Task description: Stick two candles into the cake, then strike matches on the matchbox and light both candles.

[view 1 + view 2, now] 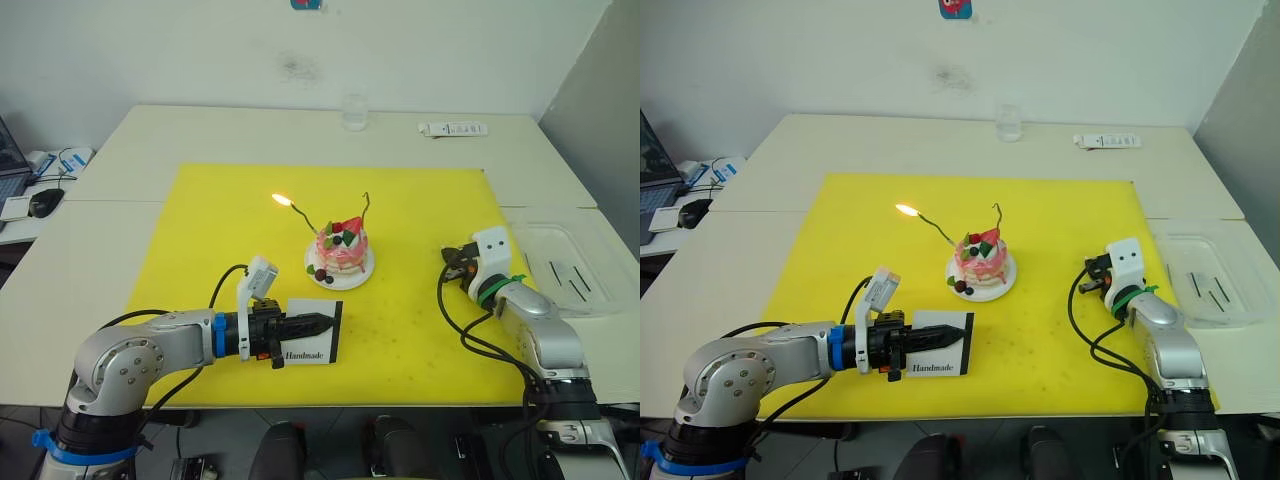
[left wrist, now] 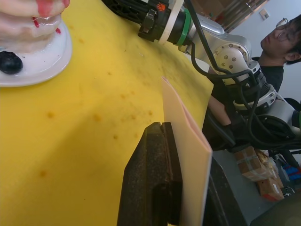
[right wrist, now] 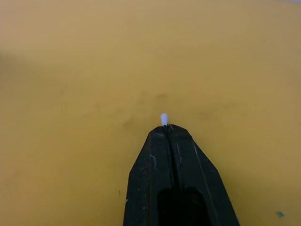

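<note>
Two candles stand in the cake (image 1: 341, 252) at frame centre: the left candle (image 1: 300, 214) burns, the right candle (image 1: 366, 208) looks dark, so I reckon half the lighting is left. My left gripper (image 1: 318, 325), lower centre, has its jaws clamped on the matchbox (image 1: 322, 345). My right gripper (image 3: 165, 128), out on the mat's right side, is pinched together on a white-tipped match (image 3: 164, 119), unlit.
</note>
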Robot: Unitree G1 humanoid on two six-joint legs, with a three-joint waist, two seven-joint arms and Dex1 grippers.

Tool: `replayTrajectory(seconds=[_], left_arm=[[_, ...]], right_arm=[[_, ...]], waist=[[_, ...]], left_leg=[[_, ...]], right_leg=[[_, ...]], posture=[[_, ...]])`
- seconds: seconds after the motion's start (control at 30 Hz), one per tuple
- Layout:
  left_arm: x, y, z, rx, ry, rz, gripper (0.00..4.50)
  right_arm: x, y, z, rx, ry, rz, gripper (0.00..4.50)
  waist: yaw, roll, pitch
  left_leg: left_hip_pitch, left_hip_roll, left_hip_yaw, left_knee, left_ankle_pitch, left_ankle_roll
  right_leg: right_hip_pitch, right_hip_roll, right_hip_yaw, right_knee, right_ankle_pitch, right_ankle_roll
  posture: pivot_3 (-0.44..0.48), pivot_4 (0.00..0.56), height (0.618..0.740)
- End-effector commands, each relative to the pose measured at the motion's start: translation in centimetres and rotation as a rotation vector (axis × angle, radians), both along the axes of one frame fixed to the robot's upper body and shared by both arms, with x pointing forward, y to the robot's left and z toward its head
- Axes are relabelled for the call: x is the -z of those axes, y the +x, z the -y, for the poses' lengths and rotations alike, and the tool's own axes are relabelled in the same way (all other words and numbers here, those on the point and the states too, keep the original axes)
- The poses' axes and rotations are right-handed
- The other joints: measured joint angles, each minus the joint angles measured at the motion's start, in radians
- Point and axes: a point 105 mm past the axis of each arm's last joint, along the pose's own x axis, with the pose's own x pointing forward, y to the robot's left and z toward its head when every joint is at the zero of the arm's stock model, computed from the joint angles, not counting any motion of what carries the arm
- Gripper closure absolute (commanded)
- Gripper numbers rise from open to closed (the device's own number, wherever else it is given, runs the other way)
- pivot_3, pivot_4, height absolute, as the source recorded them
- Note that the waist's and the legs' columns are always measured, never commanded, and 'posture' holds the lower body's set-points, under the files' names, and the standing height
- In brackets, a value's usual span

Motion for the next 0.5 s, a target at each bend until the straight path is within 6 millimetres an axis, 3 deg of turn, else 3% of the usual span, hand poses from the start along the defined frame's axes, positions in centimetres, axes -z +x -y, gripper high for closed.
replayTrajectory(seconds=[0.03,0.17,0.33,0.5], left_arm=[[-0.6,-0.1,0.2,0.008,-0.01,0.031,4.5],[-0.5,-0.2,0.2,0.006,-0.01,0.031,4.5],[-0.5,-0.2,0.1,0.005,-0.01,0.029,4.5],[-0.4,0.1,0.2,0.006,-0.01,0.027,4.5]], right_arm=[[-0.6,-0.8,-0.4,-0.034,0.013,0.011,4.49],[-1.8,-2.8,-2.4,-0.167,-0.006,0.032,4.49],[-2.6,-7.0,-5.5,-0.385,-0.06,0.023,4.49],[-3.9,-9.7,-7.1,-0.528,-0.121,0.056,4.49]], waist=[[0.0,0.0,0.0],[0.0,0.0,0.0],[0.0,0.0,0.0],[0.0,0.0,0.0]], left_leg=[[0.0,0.0,0.0,0.0,0.0,0.0],[0.0,0.001,0.0,-0.001,0.0,0.0],[0.0,0.001,-0.001,-0.002,0.0,0.0],[0.0,0.001,0.0,-0.001,0.0,0.0]], right_leg=[[0.0,0.0,0.0,0.0,0.0,0.0],[-0.001,0.0,0.0,0.0,0.0,0.0],[-0.001,-0.001,0.0,0.0,0.0,0.0],[-0.001,-0.001,0.0,0.0,0.0,0.0]], posture=[[0.0,0.15,0.74],[0.0,0.15,0.74],[0.0,0.15,0.74],[0.0,0.15,0.74]])
